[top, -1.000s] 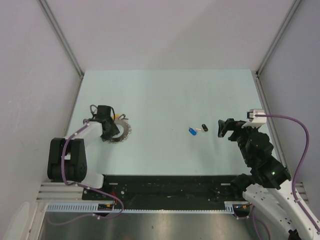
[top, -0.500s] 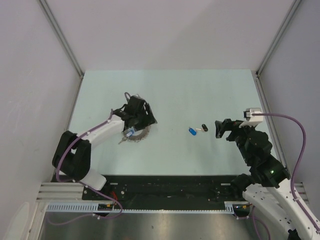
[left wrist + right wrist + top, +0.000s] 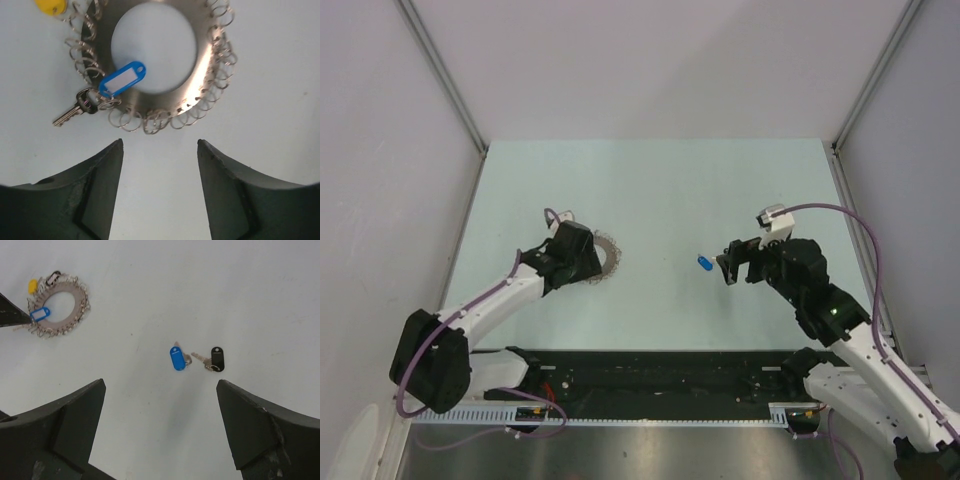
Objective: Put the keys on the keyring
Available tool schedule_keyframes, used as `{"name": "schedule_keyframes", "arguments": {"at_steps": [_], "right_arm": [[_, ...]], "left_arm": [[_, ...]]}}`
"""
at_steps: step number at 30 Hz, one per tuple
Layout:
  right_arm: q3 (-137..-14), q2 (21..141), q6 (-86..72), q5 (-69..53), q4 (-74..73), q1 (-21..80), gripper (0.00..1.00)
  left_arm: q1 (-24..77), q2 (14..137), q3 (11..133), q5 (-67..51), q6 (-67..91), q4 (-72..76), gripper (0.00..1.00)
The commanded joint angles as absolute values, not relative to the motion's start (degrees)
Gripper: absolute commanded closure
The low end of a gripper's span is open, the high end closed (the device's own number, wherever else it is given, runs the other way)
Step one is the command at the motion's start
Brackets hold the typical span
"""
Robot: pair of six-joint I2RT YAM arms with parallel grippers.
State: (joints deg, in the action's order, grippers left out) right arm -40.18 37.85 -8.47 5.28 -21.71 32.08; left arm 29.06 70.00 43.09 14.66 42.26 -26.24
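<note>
The left gripper (image 3: 159, 150) sits nearest its wrist camera, fingers spread wide with nothing between them, just short of the keyring (image 3: 212, 55). The keyring lies flat on the table (image 3: 650, 190), left of the middle. It is a grey metal disc with a round central hole and a fringe of small wire loops around its outer edge. Its far side is cut off at the top of the left wrist view, and in the top view the left gripper covers its left part.

A blue tag (image 3: 122, 79) with a white insert lies across the near-left rim, and a silver key (image 3: 70, 114) hangs from a loop beside it. No writing can be made out on the insert. Beyond it, a yellow tag (image 3: 50, 5) is cropped at the frame edge.

The right gripper (image 3: 161, 390) is also wide apart and empty. It hovers over two loose keys well right of the keyring: a blue-headed key (image 3: 177, 359) and a black-headed key (image 3: 217, 359). Their silver blades lie between the two heads. In the top view the right gripper hides the black-headed key.
</note>
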Motion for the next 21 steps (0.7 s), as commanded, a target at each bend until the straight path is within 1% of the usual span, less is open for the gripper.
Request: {"name": "schedule_keyframes", "arguments": {"at_steps": [1, 5, 12, 14, 17, 21], "right_arm": [[-41.3, 42.1, -7.7, 0.6, -20.2, 32.3, 0.00], [-41.3, 43.9, -8.4, 0.6, -20.7, 32.4, 0.00], [-41.3, 45.2, -7.8, 1.3, -21.4, 32.5, 0.00], [-41.4, 45.1, -8.2, 1.7, -21.9, 32.5, 0.00], [-41.3, 45.8, -8.3, 1.5, -21.5, 32.6, 0.00], [-41.2, 47.4, -8.1, 0.6, -20.6, 32.8, 0.00]], "left_arm": [[28.9, 70.6, 41.4, 16.1, 39.7, -25.3, 0.37], [28.9, 75.5, 41.7, 15.5, 39.0, -23.3, 0.40], [29.0, 84.6, 45.3, 9.8, 37.5, -20.0, 0.50], [29.3, 86.0, 46.3, 7.7, 37.6, -19.8, 0.50], [31.0, 86.9, 47.3, 6.7, 38.6, -18.6, 0.58], [35.0, 87.3, 49.6, 4.2, 40.5, -14.7, 0.58]]}}
